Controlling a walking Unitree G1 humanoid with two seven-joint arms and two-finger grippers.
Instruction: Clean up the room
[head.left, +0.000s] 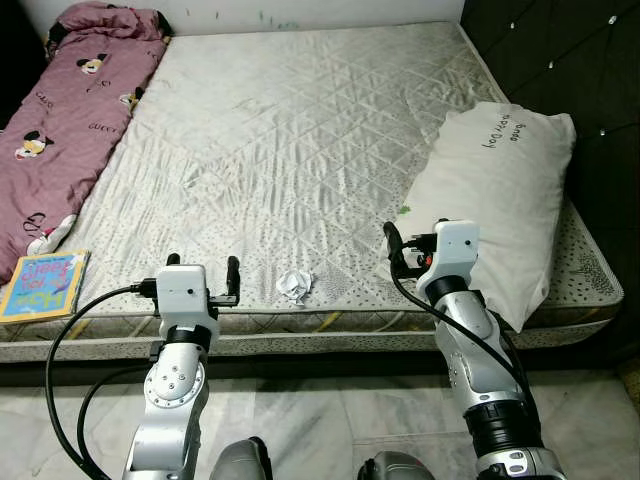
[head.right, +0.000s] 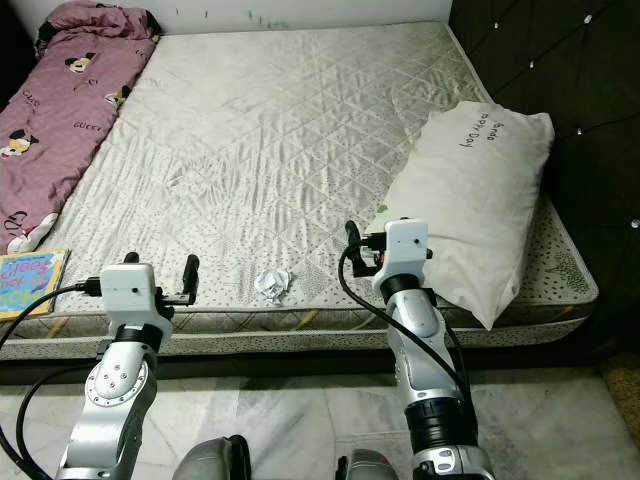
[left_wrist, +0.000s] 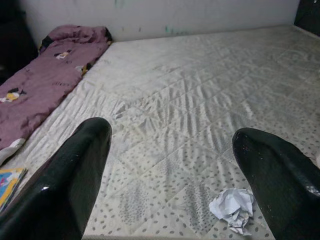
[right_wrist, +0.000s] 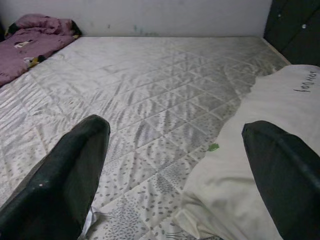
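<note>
1. a bare quilted mattress (head.left: 300, 130) lies across the view, its near edge just ahead of both arms.
2. a crumpled ball of white paper (head.left: 294, 286) sits on the mattress close to that near edge, between the two arms and nearer the left one.
3. the left gripper (head.left: 203, 272) hangs over the mattress edge just left of the paper, fingers spread wide and holding nothing; its wrist view shows the paper (left_wrist: 233, 207) lying by one black finger (left_wrist: 75, 185).
4. the right gripper (head.left: 410, 245) is raised over the right side of the mattress beside a white pillow (head.left: 500, 190), fingers apart and empty.
5. the pillow lies at the mattress's right side with handwriting on its upper end, and a small green scrap (right_wrist: 214, 147) rests just off its edge.
6. a pink printed blanket (head.left: 70, 120) runs along the left side of the mattress.
7. a colourful book (head.left: 45, 283) lies at the near left corner, just below the blanket.
</note>
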